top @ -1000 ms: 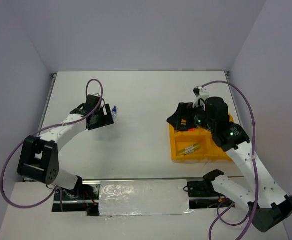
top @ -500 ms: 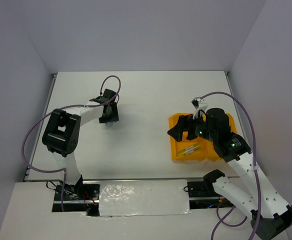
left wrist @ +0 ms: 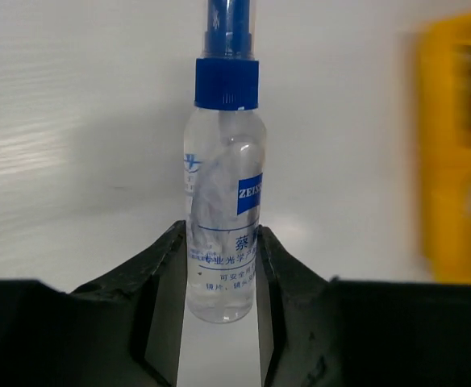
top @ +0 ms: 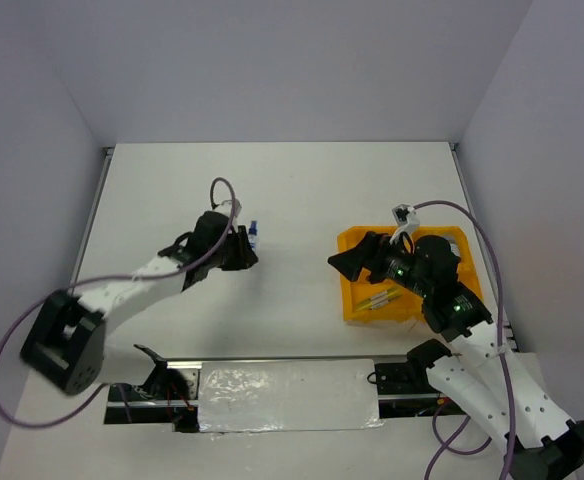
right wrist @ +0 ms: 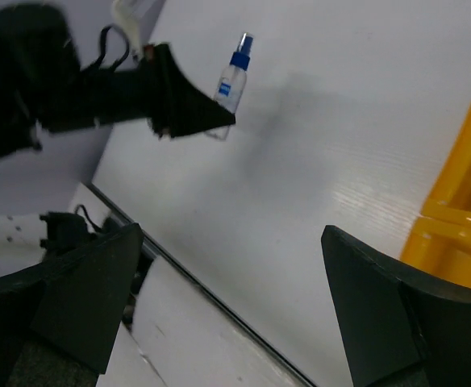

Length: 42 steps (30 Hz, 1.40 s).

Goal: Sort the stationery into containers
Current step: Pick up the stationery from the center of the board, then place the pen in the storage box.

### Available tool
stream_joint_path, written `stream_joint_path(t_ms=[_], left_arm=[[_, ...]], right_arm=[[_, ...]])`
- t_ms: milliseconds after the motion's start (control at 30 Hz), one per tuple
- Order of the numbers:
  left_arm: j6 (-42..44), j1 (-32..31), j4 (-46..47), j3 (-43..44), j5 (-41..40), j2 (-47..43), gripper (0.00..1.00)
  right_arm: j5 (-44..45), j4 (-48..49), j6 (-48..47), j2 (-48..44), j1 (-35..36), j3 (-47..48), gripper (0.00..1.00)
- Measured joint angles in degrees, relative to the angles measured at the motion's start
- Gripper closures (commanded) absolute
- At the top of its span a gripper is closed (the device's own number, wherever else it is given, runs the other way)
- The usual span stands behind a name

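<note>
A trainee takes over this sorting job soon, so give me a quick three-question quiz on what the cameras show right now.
1. True or false: the left gripper has a finger against each side of the bottle.
2. Pick one: the right gripper is A) shut on a pen, B) open with nothing between its fingers, C) shut on a highlighter.
3. Short answer: what can be seen lying in the near-left compartment of the tray?

Key: 1 true. 2 B. 3 the thin pens.
</note>
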Motion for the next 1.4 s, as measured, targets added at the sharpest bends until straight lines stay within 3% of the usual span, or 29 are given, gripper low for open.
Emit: stream_joint_path(t_ms=[67,167,400,567,633,867,1033,1067,1133,1167,1233,1267,1300,1400], left_arm=[[-2.32,-3.52,9.62,-7.78,6.86,-12.28,1.00],[-6.36,-6.93,26.21,-14.78,15.15,-22.45,1.00],[-17.57,-8.02,54.42,-21.94,29.14,-17.99,1.00],[-21.73,-8.02,61.13,-23.45,33.35,-16.92,1.00],[-22.62,-8.02,63.30,-23.28,34.29,-16.94,1.00],[-23.06,-7.76,63.36,-23.28,35.30,-16.83,1.00],[-22.82,-7.98,62.99,-23.28,36.17,-16.81,1.00],[-22.75,-7.98,62.51,-23.26,36.20,-16.83,0.92],[-22.77,-7.91,61.94,-22.95,36.20,-16.96,0.86],[-22.71,-7.87,61.18,-22.47,36.15,-16.96,0.72],[-22.10,-7.87,59.52,-21.44,36.13,-17.05,0.45],[-21.22,-7.87,58.25,-20.72,35.95,-17.18,0.10],[-20.09,-7.87,56.52,-19.93,35.43,-17.27,0.01],[-17.55,-7.87,49.35,-14.84,32.65,-17.77,0.01]], right_arm=[[-0.31,6.14,5.11,-0.22,0.31,-2.93,0.00],[0.35,14.27,11.74,0.15,2.05,-6.51,0.00],[8.24,23.02,15.78,8.83,11.93,-2.99,0.00],[12.76,25.68,15.96,16.35,15.17,-1.25,0.03],[13.64,26.64,16.72,18.82,15.54,-1.25,0.09],[14.10,32.52,16.74,23.34,16.98,-0.33,0.20],[11.96,35.69,15.80,25.31,17.70,0.63,0.56],[11.47,36.17,15.91,25.64,17.86,1.09,0.65],[11.21,36.39,15.17,25.99,18.05,1.31,0.91],[11.26,36.48,15.15,26.01,17.99,1.31,1.00],[11.32,36.94,15.21,25.94,17.81,1.31,1.00],[11.26,37.33,15.34,25.88,17.51,1.25,1.00],[10.99,37.64,15.76,25.86,17.07,1.09,1.00],[9.70,35.50,16.81,24.70,13.73,-0.33,1.00]])
